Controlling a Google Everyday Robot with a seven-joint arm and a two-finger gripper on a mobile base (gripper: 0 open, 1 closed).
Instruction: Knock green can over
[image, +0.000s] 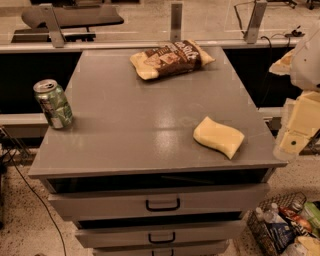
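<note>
The green can (53, 104) stands upright at the left edge of the grey cabinet top (135, 120), about halfway back. It is green with white patches and has a silver top with a pull tab. My gripper (294, 140) shows as pale cream and white parts at the right edge of the view, off the cabinet's right side and level with its front half. It is far from the can, the whole width of the top away, and holds nothing that I can see.
A brown snack bag (170, 59) lies at the back middle of the top. A yellow sponge (218, 136) lies front right. Drawers with black handles (163, 204) are below, the upper ones slightly open. A wire basket of bottles (285, 225) sits on the floor lower right.
</note>
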